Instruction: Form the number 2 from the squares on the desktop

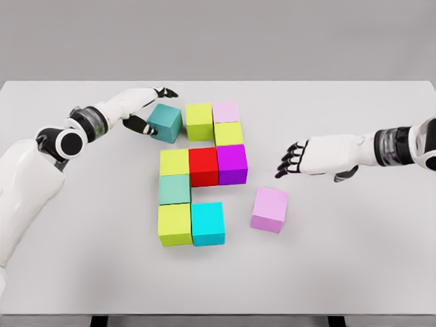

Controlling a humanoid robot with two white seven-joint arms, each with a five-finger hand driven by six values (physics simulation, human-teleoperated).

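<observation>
- Our left hand is wrapped around the dark teal cube, thumb at its near left face and fingers over its far edge; the cube sits slightly turned at the top left of the figure, just beside the lime-green cube at its 3 o'clock.
- Our right hand hovers with fingers loosely spread and holds nothing, at 1 o'clock from the loose pale lilac cube.
- On the pale grey surface the number is nearly whole: the top row runs teal, lime-green, pale pink cube; a yellow-green cube drops to the middle row of yellow cube, red cube and magenta cube; a sea-green cube leads down to the bottom row's olive-yellow cube and cyan cube.
- We judge the bottom row lacks its right-hand piece, and the lilac cube lies apart at 3 o'clock from the cyan one.
- Risk: squaring the teal cube with too firm a push could shove the lime-green neighbour and skew the top row.
- Risk: our right hand, reaching for the lilac cube, might brush the magenta cube, or slide the lilac one in crooked and knock the cyan cube out of line.
</observation>
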